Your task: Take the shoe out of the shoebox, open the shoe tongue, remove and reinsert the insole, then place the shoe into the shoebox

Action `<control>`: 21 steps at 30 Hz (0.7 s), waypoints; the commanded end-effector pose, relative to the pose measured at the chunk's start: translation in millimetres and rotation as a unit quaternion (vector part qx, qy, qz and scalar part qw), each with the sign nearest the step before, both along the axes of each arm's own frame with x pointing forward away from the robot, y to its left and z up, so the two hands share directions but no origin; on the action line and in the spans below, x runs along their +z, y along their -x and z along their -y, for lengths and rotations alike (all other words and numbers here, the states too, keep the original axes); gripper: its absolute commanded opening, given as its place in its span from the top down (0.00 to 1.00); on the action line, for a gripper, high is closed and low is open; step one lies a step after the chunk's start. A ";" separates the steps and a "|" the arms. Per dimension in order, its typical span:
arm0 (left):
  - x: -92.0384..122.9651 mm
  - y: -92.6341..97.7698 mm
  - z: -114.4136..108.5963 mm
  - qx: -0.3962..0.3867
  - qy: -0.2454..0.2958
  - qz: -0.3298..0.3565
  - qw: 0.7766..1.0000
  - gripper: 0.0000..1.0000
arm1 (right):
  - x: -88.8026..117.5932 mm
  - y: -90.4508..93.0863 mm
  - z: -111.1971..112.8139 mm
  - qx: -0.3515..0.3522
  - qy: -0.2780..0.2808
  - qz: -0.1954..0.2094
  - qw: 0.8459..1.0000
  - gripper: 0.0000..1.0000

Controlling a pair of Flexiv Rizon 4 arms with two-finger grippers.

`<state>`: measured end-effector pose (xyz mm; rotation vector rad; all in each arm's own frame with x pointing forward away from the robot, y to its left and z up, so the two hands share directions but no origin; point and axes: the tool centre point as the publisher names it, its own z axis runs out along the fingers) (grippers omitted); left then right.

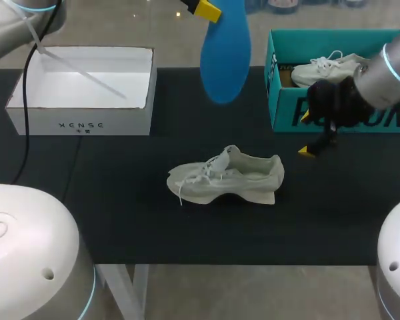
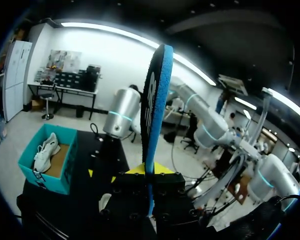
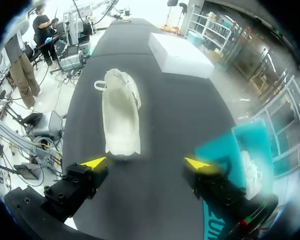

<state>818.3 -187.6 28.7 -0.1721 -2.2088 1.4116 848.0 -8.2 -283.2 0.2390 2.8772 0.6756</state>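
Insole [image 1: 225, 53] — blue, held clear of the table [image 1: 120, 200] — is pinched edge-on between the pressed fingers of the left gripper [image 2: 149, 172], at twelve o'clock from the shoe [image 1: 227, 177]. That shoe is set mid-table. The right gripper [image 3: 146, 164] is held spread wide at two o'clock from it, before the teal shoebox [image 1: 333, 33], in which a second shoe [image 1: 327, 67] is seen.

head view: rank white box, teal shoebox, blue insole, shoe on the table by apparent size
1. white box and teal shoebox: about alike, the shoebox partly hidden.
2. shoe on the table and blue insole: close; the insole hangs nearer the camera, so unsure.
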 end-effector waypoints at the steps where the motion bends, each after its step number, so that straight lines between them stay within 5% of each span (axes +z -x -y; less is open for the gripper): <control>1: 0.1 0.4 -0.5 0.000 -0.002 0.001 1.000 1.00 | 5.1 -3.3 -1.5 -0.016 0.147 -0.038 0.988 0.00; 21: 0.1 0.4 -0.5 0.000 -0.002 0.001 1.000 1.00 | 5.2 0.5 2.6 -0.019 0.151 -0.046 0.987 0.00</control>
